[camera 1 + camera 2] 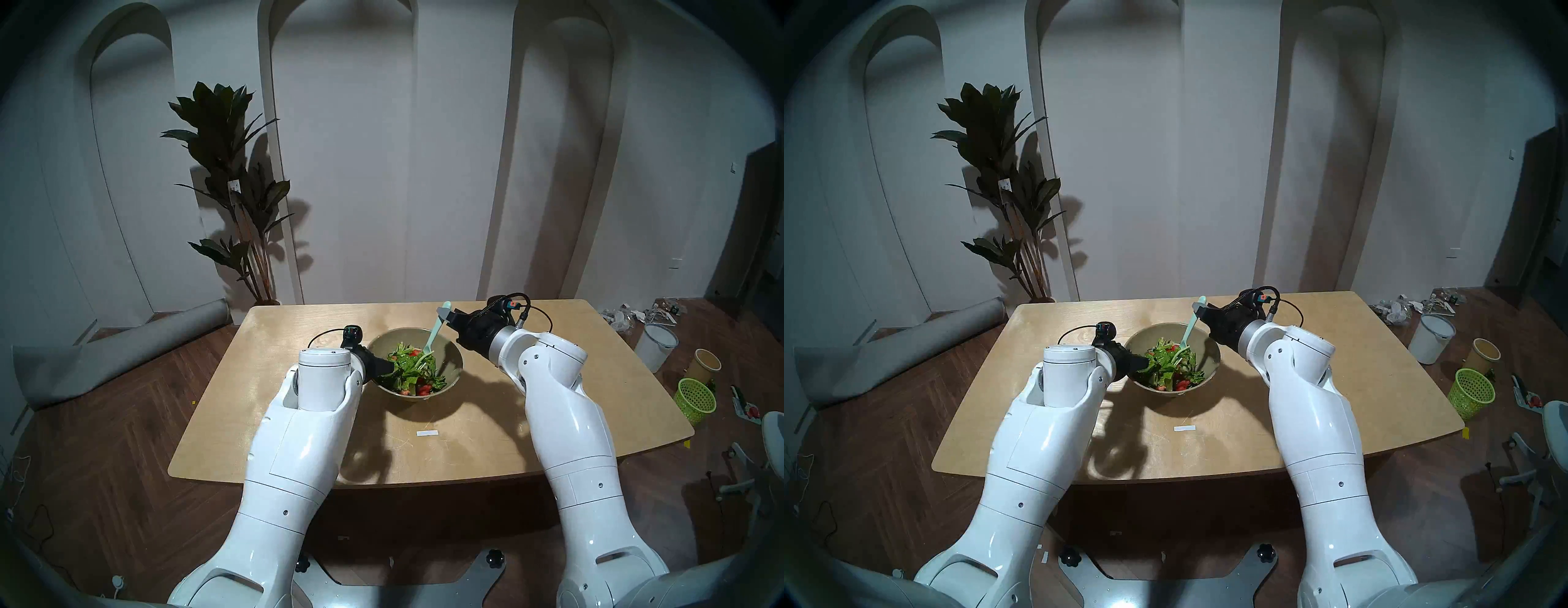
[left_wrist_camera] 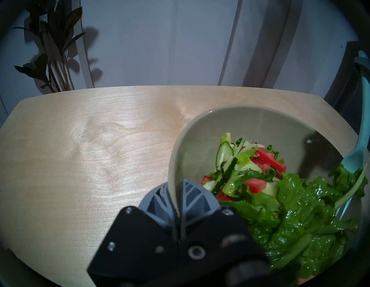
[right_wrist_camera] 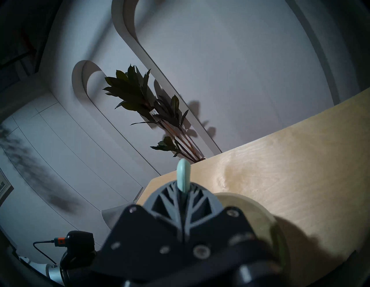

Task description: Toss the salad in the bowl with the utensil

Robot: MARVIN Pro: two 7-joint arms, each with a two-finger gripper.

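The olive-beige bowl (image 1: 447,354) stands in the middle of the wooden table (image 1: 297,407), holding the salad (image 1: 413,367) of green leaves, tomato and cucumber. My left gripper (image 1: 388,366) is shut on the bowl's left rim; in the left wrist view its fingers (image 2: 192,194) pinch the bowl's wall (image 2: 200,144) beside the salad (image 2: 280,200). My right gripper (image 1: 443,316), above the bowl's far right side, is shut on the handle of the mint-green fork (image 1: 435,335). The fork slants down with its tines in the leaves. The fork's handle end (image 3: 183,172) sticks out past the right gripper (image 3: 183,190).
A small white strip (image 1: 426,433) lies on the table in front of the bowl. On the floor to the right are a white bucket (image 1: 655,346), a tan wastebasket (image 1: 704,363) and a lime-green mesh basket (image 1: 695,399). A rolled mat (image 1: 119,344) and a plant (image 1: 237,191) are to the left.
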